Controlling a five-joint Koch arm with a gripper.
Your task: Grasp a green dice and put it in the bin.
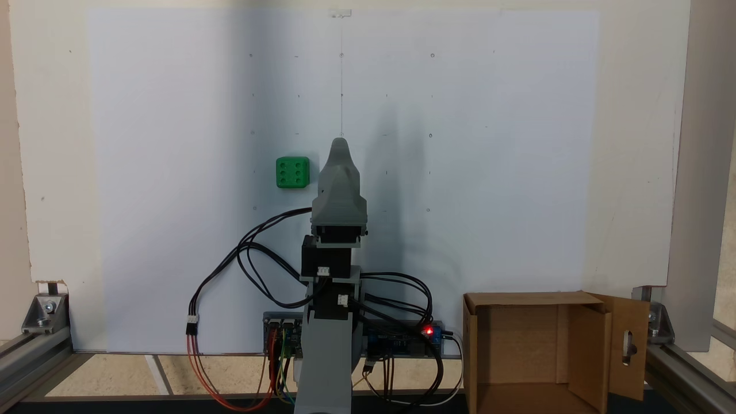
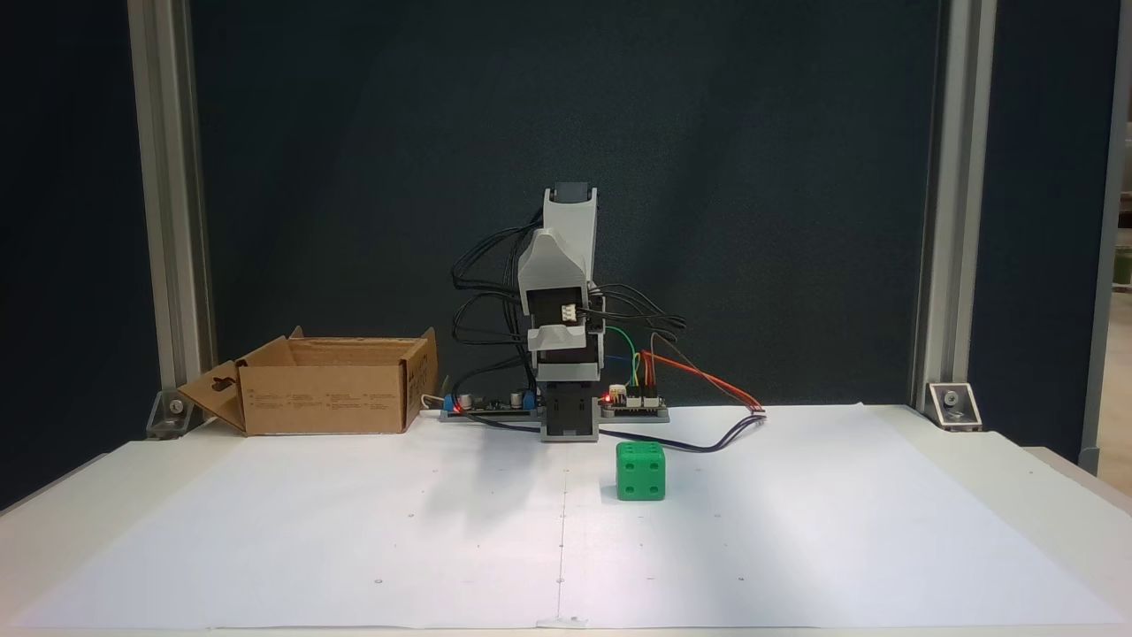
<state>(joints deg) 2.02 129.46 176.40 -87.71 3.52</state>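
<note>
My jaws (image 1: 340,144) sat folded, openness unclear, holding nothing; I needed to swing toward the green dice (image 1: 292,172) and straddle flat faces.

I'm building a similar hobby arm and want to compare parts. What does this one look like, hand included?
Light grey printed shells over black servo blocks with small white connectors; the hand is a grey tapered piece. Black cables loop from the arm; red, orange, yellow and green wires run to boards carrying red lights.

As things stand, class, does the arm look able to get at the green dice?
Probably yes. The green dice sits alone on bare white paper, in front of the folded arm and slightly to one side, below the raised gripper; nothing stands between them. The cardboard box is off on the other side. True reach is unconfirmed.
</note>
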